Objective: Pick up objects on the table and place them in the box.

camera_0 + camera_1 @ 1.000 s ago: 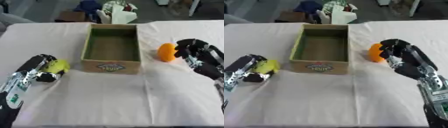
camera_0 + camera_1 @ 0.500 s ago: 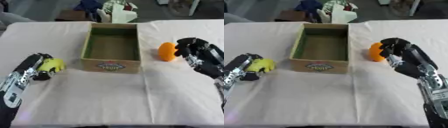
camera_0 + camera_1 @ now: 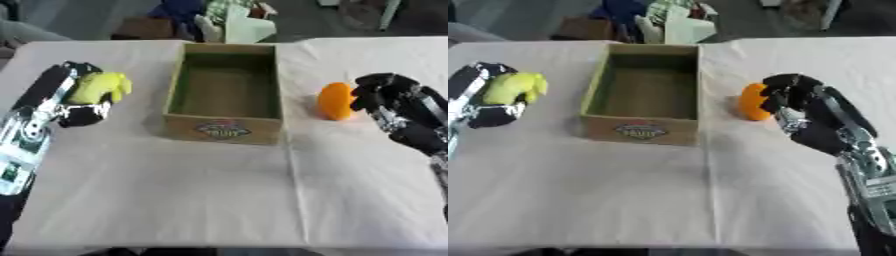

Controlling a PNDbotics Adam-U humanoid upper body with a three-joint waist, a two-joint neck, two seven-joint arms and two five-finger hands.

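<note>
A yellow-green soft object (image 3: pixel 98 86) is in my left hand (image 3: pixel 72 111), whose fingers are shut round it, to the left of the box and raised off the cloth. The open cardboard box (image 3: pixel 226 131) stands in the middle with nothing inside. An orange rounded object (image 3: pixel 333 101) rests on the cloth just right of the box. My right hand (image 3: pixel 815 117) is up to the right of it, its curled fingers (image 3: pixel 374 94) in the air above the orange object's height, not touching it, not closed round it.
A white cloth (image 3: pixel 175 200) covers the table, with a fold line running from the box toward the near edge. Beyond the far edge lie bags and blue and white clutter (image 3: pixel 229 19).
My left hand has lifted the yellow-green object and carried it up the view, level with the box's middle. The right hand and the orange object have hardly moved.
</note>
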